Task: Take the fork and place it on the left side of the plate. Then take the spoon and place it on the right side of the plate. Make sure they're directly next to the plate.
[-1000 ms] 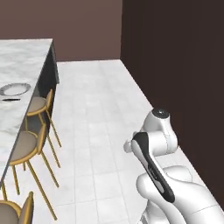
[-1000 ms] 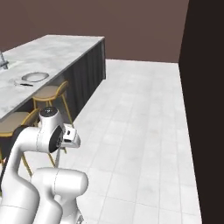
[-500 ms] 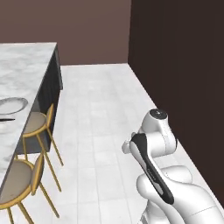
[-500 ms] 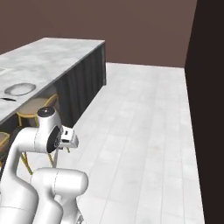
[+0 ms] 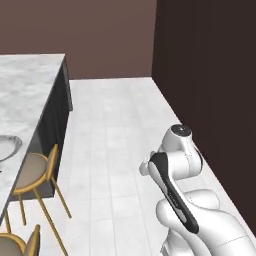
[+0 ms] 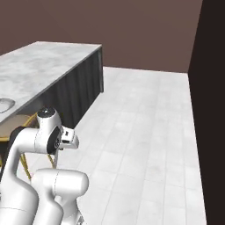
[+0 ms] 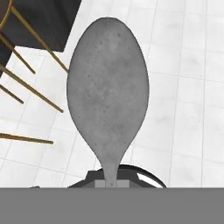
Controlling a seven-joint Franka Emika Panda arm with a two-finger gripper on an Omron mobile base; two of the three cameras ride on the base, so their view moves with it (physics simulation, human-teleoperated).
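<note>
in the hand view the small all-grey metal spoon [image 7: 108, 92] stands bowl-up toward 12 o'clock, its thin handle running down at 6 o'clock into the gripper [image 7: 111, 183], whose jaws are clamped together on it. pale floor tiles [image 7: 183, 87] lie behind, with thin golden chair legs [image 7: 30, 94] at 9 o'clock. in the left base view the round grey-rimmed plate [image 5: 7, 145] sits on the marble counter [image 5: 25, 85] at 9 o'clock.

No readable text, labels, brands, numbers or signs on anything here
</note>
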